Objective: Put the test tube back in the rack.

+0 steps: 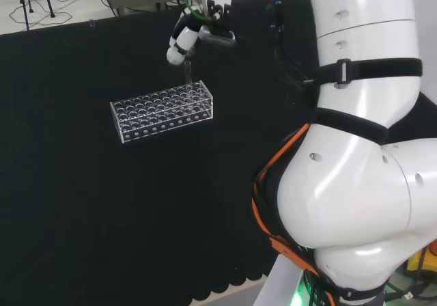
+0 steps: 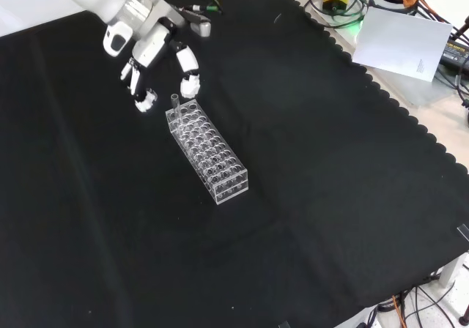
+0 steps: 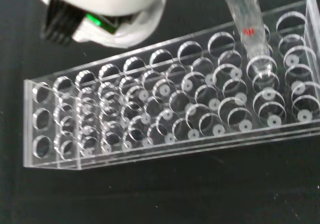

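Test tube (image 2: pixel 174 102) stands upright in an end hole of the clear rack (image 2: pixel 209 153), whose other holes look empty; the hand (image 2: pixel 150 53) hovers at its eleven o'clock, fingers spread, touching nothing.

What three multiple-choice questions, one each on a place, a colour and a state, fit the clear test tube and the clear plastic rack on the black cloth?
1. Where in the clear plastic rack is the clear test tube?
A. The end below the black and white hand
B. The middle
C. The end farthest from the hand

2. What colour is the tube's mark?
A. Blue
B. Red
C. Green

3. How is the tube?
A. Lying on the black cloth
B. Upright in a hole
C. Lying across the rack

Answers: A, the front view shows it; B, the wrist view shows red; B, the head view shows it upright.
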### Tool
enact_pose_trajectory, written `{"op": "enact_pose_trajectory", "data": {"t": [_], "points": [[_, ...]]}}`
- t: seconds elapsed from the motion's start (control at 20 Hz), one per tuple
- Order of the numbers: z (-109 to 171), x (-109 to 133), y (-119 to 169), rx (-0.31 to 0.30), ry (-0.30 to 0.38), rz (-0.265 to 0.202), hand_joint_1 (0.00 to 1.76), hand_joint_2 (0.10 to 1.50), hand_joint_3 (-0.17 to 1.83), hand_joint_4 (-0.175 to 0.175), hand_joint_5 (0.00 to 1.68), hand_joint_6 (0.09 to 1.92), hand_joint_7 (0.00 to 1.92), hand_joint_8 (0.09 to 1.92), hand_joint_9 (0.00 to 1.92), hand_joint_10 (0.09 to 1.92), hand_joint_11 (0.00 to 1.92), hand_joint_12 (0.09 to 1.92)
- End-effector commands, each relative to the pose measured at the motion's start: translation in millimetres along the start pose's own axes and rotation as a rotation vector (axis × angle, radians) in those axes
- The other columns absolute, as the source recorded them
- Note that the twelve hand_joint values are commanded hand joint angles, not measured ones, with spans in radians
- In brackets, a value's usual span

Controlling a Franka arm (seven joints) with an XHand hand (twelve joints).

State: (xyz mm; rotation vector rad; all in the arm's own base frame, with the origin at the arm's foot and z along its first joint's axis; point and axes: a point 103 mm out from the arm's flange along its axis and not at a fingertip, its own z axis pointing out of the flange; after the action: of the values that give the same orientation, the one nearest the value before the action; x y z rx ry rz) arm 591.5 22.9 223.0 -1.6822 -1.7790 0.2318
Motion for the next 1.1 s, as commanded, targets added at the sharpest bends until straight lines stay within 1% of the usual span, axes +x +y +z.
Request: {"op": "enact_pose_trajectory", "data": {"t": [0.05,0.35,0.7,1.1], "points": [[-42.7,10.7,-39.6,-0.137,0.007,-0.055,0.87,0.56,0.64,-0.041,0.36,0.67,0.39,1.05,0.53,1.0,0.01,1.57],[-69.7,18.9,-72.6,-0.222,-0.003,-0.08,0.86,0.58,0.61,-0.043,0.35,0.64,0.38,1.05,0.53,1.0,0.0,1.57],[-89.5,20.8,-108.3,-0.295,-0.006,-0.08,0.86,0.58,0.6,-0.044,0.34,0.63,0.38,1.05,0.52,1.0,0.0,1.57],[-92.3,23.6,-125.9,-0.317,-0.014,-0.077,0.86,0.58,0.6,-0.042,0.34,0.61,0.38,1.05,0.52,0.99,0.0,1.58]]}}
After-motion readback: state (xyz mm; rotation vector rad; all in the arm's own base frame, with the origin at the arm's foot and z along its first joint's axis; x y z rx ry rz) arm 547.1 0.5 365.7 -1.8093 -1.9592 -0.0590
